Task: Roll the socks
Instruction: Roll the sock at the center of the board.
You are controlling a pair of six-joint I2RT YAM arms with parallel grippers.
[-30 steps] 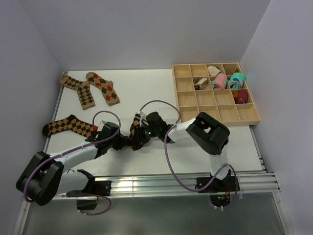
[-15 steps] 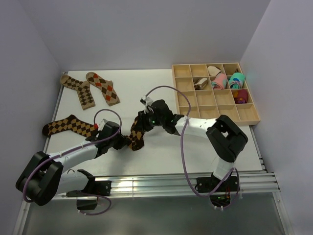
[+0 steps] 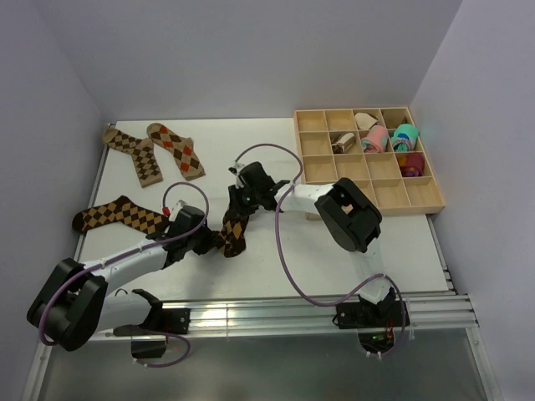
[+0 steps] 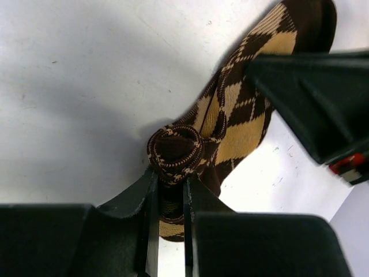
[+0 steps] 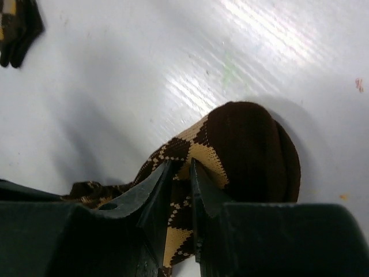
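White tabletop, grey walls; wood tray R, socks L/centre.

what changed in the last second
The right hand moved toward the table's far side and closed on the far end of the argyle sock. The left hand stayed put, pinching the rolled end. The other socks and the tray did not move.

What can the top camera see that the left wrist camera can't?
Only the top camera shows the wooden tray with rolled bundles in it, and three flat socks. Only the left wrist camera shows the little curl rolled at the end of the argyle sock, pinched by the left gripper. Both show that sock lying on the white table.
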